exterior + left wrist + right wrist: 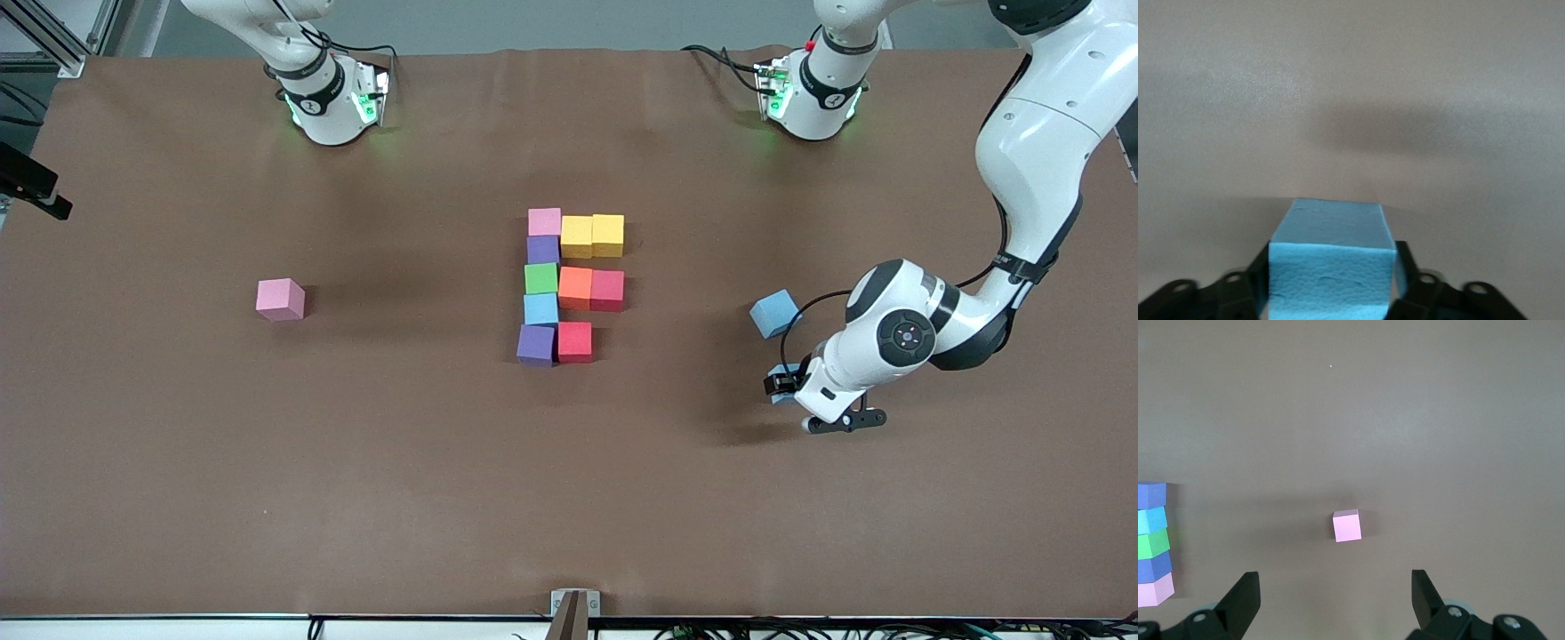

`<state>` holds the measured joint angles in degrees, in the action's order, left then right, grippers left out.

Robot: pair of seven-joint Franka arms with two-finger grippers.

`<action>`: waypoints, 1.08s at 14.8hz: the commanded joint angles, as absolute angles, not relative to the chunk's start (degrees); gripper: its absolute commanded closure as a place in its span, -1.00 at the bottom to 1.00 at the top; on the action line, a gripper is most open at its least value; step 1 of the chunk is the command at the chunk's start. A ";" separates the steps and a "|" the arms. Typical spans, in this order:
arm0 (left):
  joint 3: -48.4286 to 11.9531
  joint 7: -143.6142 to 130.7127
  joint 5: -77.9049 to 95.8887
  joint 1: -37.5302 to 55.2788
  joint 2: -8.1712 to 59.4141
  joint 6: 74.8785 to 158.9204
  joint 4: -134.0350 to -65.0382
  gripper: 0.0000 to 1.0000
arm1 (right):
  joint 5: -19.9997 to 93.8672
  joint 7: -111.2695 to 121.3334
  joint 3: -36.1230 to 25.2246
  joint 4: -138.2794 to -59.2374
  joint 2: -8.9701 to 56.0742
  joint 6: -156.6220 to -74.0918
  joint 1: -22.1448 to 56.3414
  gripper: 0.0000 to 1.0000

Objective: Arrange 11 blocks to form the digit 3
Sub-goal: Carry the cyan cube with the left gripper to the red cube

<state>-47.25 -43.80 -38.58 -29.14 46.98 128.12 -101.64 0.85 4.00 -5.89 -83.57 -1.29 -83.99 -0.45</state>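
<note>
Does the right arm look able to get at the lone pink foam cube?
Probably yes: the pink foam cube sits alone on bare table, and the right gripper hangs above with open jaws.

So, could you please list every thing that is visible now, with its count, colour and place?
Foam cubes in the unfinished figure: ten, touching, at the table's middle; pink, two purple, green, light blue in the spine; two yellow, orange, two red in the bars.
Loose pink foam cube: one, alone, toward the right arm's end.
Loose light blue foam cube: one, toward the left arm's end, beside the left hand.
Light blue foam cube: one, between the left hand's fingers.
Brown table: one, under everything.
Left hand: closing on a cube.
Right hand: open, waiting above the table.
</note>
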 commanded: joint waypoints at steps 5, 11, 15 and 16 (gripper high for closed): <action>-47.81 -65.11 -38.50 -21.63 46.58 127.88 -98.96 0.81 | 0.62 4.39 -5.98 -82.97 -1.14 -83.85 -0.26 -1.00; -48.95 -88.38 -38.50 -13.29 46.32 127.62 -96.51 0.85 | 0.70 4.39 -6.06 -82.97 -1.14 -83.85 -0.18 -1.00; -49.04 -111.82 -39.02 -7.84 46.23 127.62 -96.42 0.85 | 0.70 4.39 -5.98 -82.97 -1.14 -83.85 -0.18 -1.00; -49.04 -116.06 -39.20 -6.78 46.32 127.70 -96.42 0.85 | 0.62 4.39 -5.98 -82.97 -1.14 -83.85 -0.18 -1.00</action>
